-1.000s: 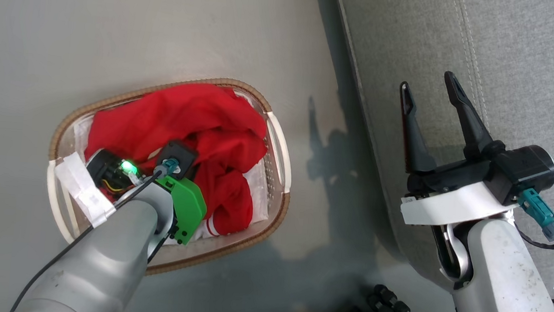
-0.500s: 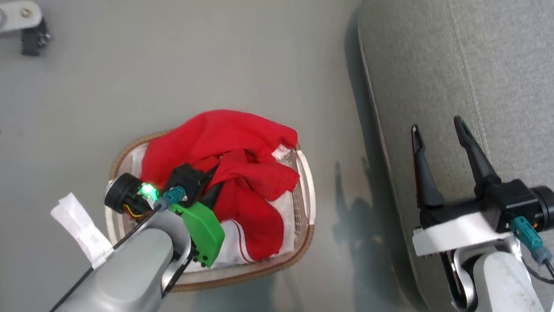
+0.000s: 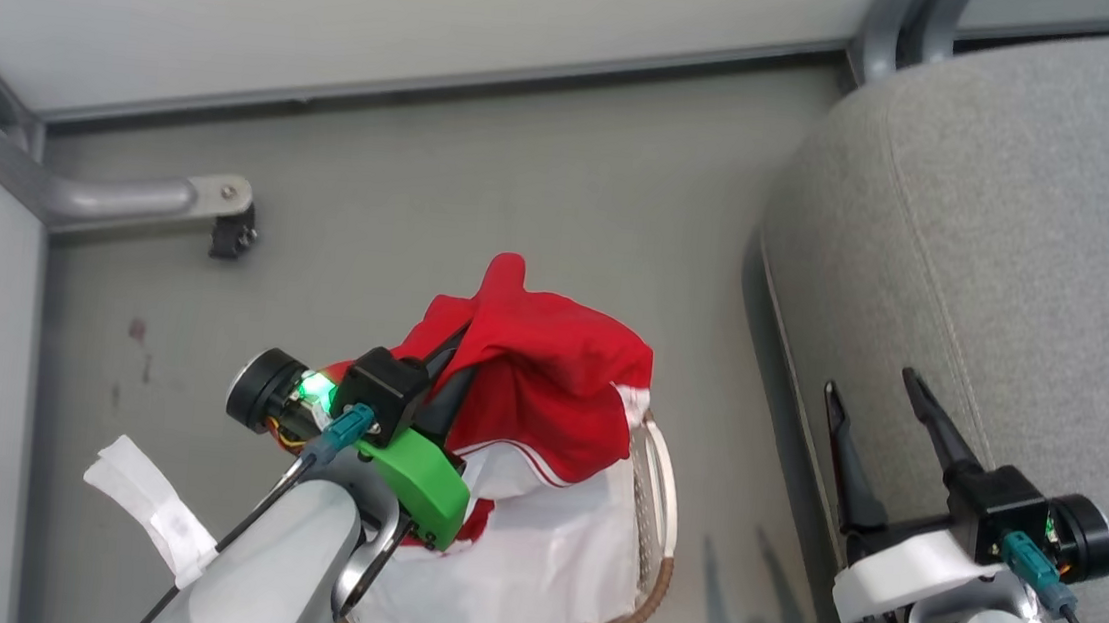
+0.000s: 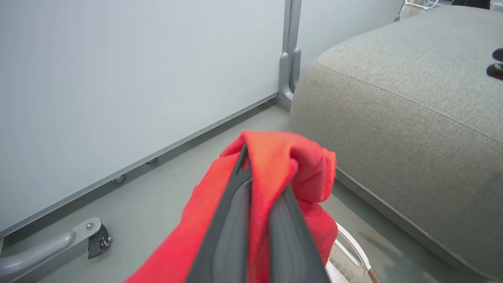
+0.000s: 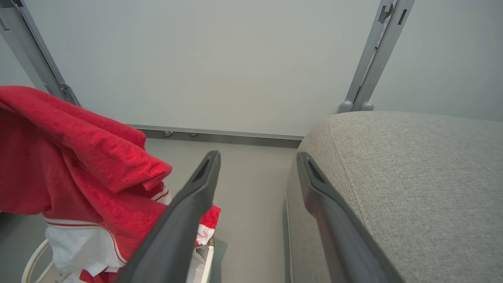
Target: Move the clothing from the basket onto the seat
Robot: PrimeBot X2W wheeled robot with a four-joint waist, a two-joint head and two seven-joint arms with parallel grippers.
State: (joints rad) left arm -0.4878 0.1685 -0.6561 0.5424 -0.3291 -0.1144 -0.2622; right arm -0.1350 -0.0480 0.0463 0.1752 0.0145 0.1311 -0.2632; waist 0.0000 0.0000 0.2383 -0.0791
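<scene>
pale grey floor (image 3: 524, 198) runs up to a white partition wall (image 3: 340, 12), and a large grey upholstered seat (image 3: 1022, 242) fills the floor's right side. a small white basket (image 3: 660, 572) with a brown woven rim stands on the floor, just beside the seat's rounded corner. the left gripper (image 3: 454, 368) is clamped on a fold of red clothing (image 3: 547, 391) and holds it bunched above the basket. the garment's lower part, white with thin red stripe trim, trails down inside. the right gripper (image 3: 869, 384) hovers at the seat's front edge, fingers spread apart, holding nothing. the cloth looks light, soft and limp. it will likely drape and swing, and may catch on the rim or drag other pieces along. a pinch on a thick gathered fold seems the surest hold.
</scene>
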